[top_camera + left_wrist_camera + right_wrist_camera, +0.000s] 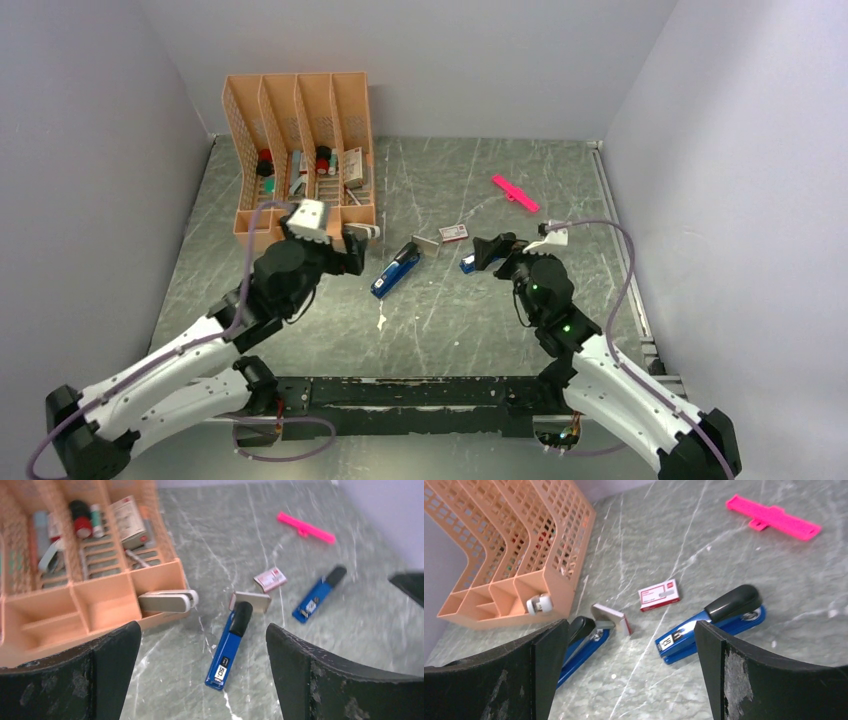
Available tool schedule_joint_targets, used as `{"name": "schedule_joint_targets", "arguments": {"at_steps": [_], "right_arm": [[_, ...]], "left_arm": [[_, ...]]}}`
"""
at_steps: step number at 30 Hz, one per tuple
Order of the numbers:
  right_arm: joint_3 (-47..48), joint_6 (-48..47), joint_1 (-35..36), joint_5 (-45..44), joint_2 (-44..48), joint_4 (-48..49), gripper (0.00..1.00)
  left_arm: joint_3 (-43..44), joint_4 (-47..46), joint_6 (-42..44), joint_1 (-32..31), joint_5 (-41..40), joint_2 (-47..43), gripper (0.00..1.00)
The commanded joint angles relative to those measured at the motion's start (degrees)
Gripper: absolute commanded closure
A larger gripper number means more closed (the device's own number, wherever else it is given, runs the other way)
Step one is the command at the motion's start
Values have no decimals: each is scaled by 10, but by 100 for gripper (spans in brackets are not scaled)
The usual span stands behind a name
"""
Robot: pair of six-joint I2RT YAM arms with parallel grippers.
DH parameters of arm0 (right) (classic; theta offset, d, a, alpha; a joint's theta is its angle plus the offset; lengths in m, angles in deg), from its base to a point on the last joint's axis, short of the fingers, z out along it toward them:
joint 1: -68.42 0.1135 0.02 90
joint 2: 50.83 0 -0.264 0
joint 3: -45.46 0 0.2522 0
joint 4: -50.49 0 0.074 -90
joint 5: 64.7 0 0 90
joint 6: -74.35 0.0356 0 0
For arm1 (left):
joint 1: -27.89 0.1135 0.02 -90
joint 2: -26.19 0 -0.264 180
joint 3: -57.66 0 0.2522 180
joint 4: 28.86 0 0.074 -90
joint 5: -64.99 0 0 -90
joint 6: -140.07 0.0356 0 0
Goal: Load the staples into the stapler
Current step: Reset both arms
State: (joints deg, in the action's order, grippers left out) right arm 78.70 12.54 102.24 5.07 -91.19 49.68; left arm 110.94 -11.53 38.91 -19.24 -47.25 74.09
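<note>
Grey stone-patterned tabletop (480, 330), walled in pale grey, carries an orange lattice desk organiser (300, 110) at the rear left and the task's things near the middle. A longer blue stapler with a black cap (227, 650) lies flat. Touching its head is a small flat grey piece with a red edge (610, 616), which may be a box tray. Just beyond sits the small flat pink-and-white cardboard staple box (659, 594), and a shorter blue stapler with a black top (716, 620) lies near it on the right. No loose staples can be made out, so they are probably in the box or the grey piece. A bright pink plastic stick (774, 519) lies well apart at the rear. The left gripper (202, 627) hangs above the table near the organiser's front with its fingers spread wide and nothing between them. The right gripper (630, 625) is equally wide and empty, just beside the shorter stapler. The loading itself looks not yet begun, and both staplers are closed. The next move likely calls for one arm to pin a stapler and lift its top while the other draws a strip from the box, a thin thing needing a narrow, careful pinch.
</note>
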Motion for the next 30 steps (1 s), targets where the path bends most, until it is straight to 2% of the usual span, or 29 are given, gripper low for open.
{"name": "schedule_joint_targets", "arguments": {"at_steps": [1,8,14,23,30], "right_arm": [[16,-95,-2,-59,43,-32,0],[26,-48,-3,-147,49,-119,0],[2,-39,-2,-162,56,-100,0],[-11,-33,-2,-156,70,-72,0],[5,-25,-2,-179,66,-92,0]], "left_arm": [[-52,14,-188,-1,-169,-80,1],[-107,160,-294,-1,-263,-177,1],[-117,208,-327,-1,-308,-207,1],[-124,212,-318,-1,-336,-223,1],[-124,182,-276,-1,-347,-229,1]]}}
